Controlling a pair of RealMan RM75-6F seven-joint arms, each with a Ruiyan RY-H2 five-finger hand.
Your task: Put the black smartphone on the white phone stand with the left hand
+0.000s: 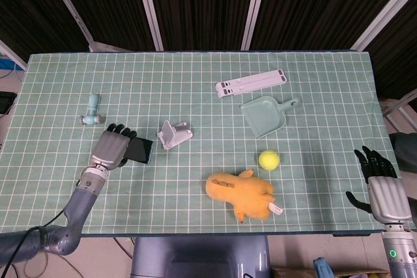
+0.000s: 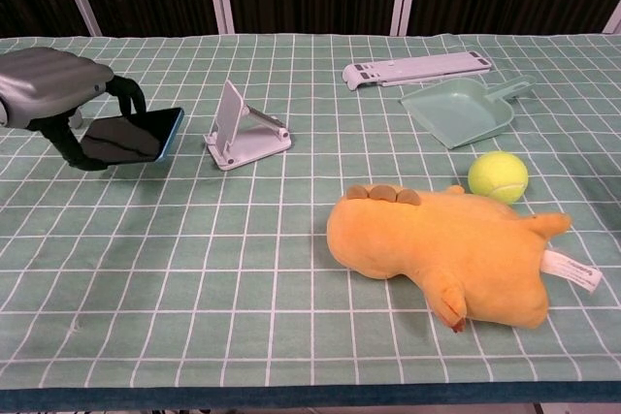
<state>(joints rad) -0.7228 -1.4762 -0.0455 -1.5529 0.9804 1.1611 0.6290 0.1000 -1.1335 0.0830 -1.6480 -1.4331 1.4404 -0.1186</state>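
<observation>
Chest view is showing the grey left hand [image 2: 49,89] gripping the flat black smartphone with a blue edge [image 2: 131,135] from above, fingers curling over its far and near long sides, and carrying it clear of the green checked cloth of the desk [image 2: 291,269]. The phone is lying almost flat in the grasp, its free end pointing towards the small white folding phone stand [image 2: 245,130], which is sitting just beside it, nearer the middle of the desk and apart from the left edge. In the head view the phone [image 1: 139,150] and the stand [image 1: 174,133] are nearly touching end to end.

To finish well, I judge the hand needs to be tilting the phone up so that its back is matching the slanted rear plate of the stand, then lowering the bottom edge behind the front lip before letting go. The stand looks light and is resting loose on the cloth, so a sideways nudge could be sliding or tipping it; coming down from above is seeming safer than pushing in along the cloth.

The right hand [image 1: 380,180] is hovering over the near right corner of the desk, fingers apart, holding nothing.
</observation>
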